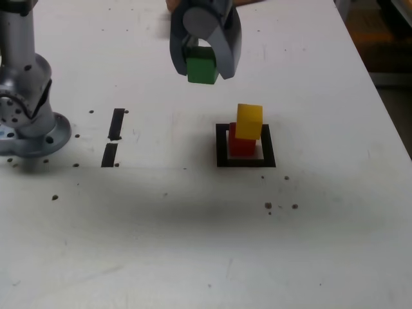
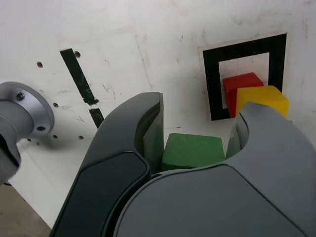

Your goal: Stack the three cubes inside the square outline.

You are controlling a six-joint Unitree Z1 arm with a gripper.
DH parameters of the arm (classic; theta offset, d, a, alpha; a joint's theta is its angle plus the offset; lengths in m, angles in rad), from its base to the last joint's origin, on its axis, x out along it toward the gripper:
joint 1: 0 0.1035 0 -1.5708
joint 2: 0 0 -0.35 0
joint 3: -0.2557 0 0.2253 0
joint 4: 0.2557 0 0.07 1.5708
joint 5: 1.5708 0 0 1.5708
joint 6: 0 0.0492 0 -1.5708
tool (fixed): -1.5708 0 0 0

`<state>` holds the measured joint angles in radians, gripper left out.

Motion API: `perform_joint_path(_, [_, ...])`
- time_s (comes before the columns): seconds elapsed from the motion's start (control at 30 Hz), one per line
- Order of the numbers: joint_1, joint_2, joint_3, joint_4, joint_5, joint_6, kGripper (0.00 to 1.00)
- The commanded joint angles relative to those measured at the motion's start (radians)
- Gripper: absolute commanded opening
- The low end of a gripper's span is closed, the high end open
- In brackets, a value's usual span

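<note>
I have the hand [image 1: 206, 64] clamped on the green cube [image 1: 201, 67], carried high toward the table's far edge so it clears the yellow cube [image 1: 249, 121] stacked on red [image 1: 242, 145] inside the outline [image 1: 245, 161]

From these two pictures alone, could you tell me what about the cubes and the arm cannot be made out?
- Red cube: its top is partly covered by the yellow cube in both views, so how squarely they meet is unclear.
- Green cube: the gripper fingers hide its sides in both views.
- Square outline: its near edge is hidden by the gripper in the wrist view.
- Arm base: cut off by the exterior view's left edge.
</note>
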<state>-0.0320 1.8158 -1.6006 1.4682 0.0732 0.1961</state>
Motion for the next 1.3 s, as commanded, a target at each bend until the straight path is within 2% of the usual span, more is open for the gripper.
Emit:
perform_joint_path(0.0, [-0.033, 0.028, -0.022, -0.006, -0.001, -0.030, 0.33])
perform_joint_path(0.37, [-0.071, 0.126, -0.110, -0.035, 0.011, -0.064, 0.33])
perform_joint_path(0.63, [-0.072, 0.161, -0.109, -0.060, 0.024, -0.064, 0.36])
perform_joint_path(0.87, [-0.072, 0.173, -0.098, -0.107, 0.041, -0.065, 0.44])
perform_joint_path(1.17, [-0.071, 0.188, -0.083, -0.132, 0.054, -0.067, 0.69])
perform_joint_path(1.27, [-0.071, 0.190, -0.073, -0.131, 0.054, -0.071, 0.73])
